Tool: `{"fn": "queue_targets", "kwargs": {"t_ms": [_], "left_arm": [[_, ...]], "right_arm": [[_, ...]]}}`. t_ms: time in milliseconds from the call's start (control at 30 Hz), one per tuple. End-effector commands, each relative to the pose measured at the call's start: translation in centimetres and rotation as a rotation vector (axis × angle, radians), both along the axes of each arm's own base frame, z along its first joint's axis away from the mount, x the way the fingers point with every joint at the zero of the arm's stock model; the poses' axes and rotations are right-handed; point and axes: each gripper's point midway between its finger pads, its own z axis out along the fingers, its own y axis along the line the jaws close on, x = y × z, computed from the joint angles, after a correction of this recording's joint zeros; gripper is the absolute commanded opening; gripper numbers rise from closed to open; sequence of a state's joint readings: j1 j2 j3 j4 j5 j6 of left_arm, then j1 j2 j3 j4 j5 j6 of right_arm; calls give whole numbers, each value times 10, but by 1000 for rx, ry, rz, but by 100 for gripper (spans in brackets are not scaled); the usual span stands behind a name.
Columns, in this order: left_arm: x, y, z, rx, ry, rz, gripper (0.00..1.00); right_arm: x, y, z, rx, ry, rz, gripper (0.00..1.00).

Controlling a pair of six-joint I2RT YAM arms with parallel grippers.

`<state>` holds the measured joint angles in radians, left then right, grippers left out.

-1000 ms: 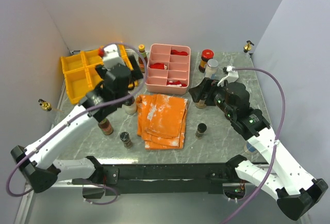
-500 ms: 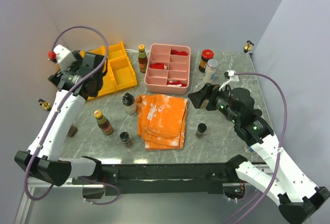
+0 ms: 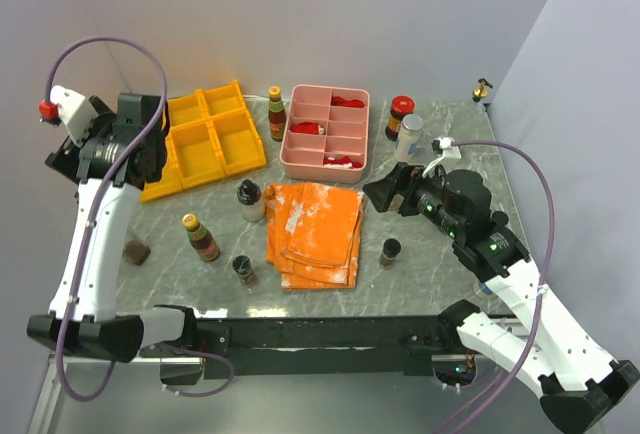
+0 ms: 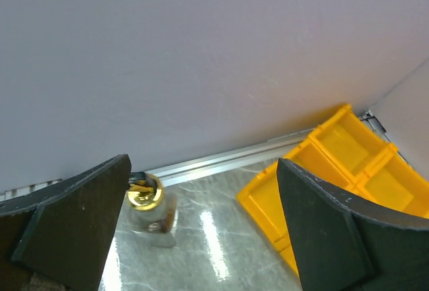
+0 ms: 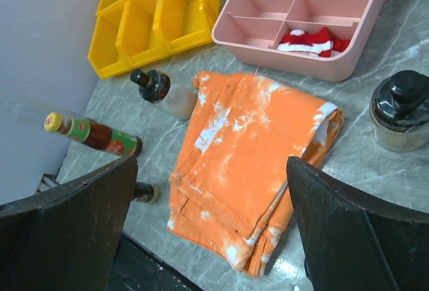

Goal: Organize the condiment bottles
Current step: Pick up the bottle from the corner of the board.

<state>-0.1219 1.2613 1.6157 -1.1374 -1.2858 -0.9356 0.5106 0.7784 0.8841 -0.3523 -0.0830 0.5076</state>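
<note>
We see the left gripper (image 4: 203,170) raised at the far left edge of the grey marbled worktop (image 3: 430,264), its jaws spread wide and holding nothing. It faces the wall, by which a clear glass bottle with a brass-coloured top stands near the yellow divided plastic bin (image 3: 205,139). The right gripper (image 5: 213,170) hovers by the right side of the orange folded cloth (image 3: 313,229), its jaws just as wide and holding nothing. The condiment bottles stand scattered on the worktop, outside both the bin and the pink divided tray (image 3: 296,168). A dark glass bottle with a yellow cap (image 3: 276,114) stands between the bin and the tray. To the right of the tray a dark jar with a red cap (image 3: 400,114) and a clear jar with a pale cap (image 3: 409,137) stand just beside each other. A clear bottle with a black cap (image 3: 250,200) stands just beside the left edge of the cloth. Nearer to us and further left is a brown sauce bottle with a yellow cap and red label (image 3: 201,238). A small dark jar (image 3: 244,270) stands near the cloth's near left corner, and a small black-capped dark jar (image 3: 390,252) stands just right of the cloth. In the right wrist view a clear jar with a domed black cap (image 5: 401,113) stands just beside the cloth and near the tray. The overhead view does not show it, since the right gripper covers that spot.
</note>
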Motion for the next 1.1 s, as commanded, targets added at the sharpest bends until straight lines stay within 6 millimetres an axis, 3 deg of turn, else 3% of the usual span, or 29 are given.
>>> {"fn": "queue_targets", "kwargs": {"t_ms": [0, 133, 367, 467, 567, 767, 867, 1067], "left_arm": [[-23, 14, -11, 25, 33, 55, 96], [-42, 29, -28, 17, 35, 150, 96], [-46, 36, -77, -63, 2, 194, 96], [-44, 35, -92, -91, -38, 205, 97], [-47, 35, -103, -93, -62, 210, 99], [-36, 29, -121, -138, -68, 151, 94], [-37, 30, -126, -141, -91, 176, 88], [-39, 35, -126, -108, -34, 218, 90]], "right_arm": [[2, 0, 12, 7, -35, 0, 100], [3, 3, 10, 1, -21, 12, 100], [3, 5, 3, -9, 8, 22, 100], [2, 4, 9, -5, 2, 20, 100], [-1, 3, 13, 10, -6, 19, 100], [-6, 2, 19, 56, -29, 12, 100], [-8, 2, 21, 62, -32, 21, 100], [-11, -4, 21, 50, -42, -1, 100]]}}
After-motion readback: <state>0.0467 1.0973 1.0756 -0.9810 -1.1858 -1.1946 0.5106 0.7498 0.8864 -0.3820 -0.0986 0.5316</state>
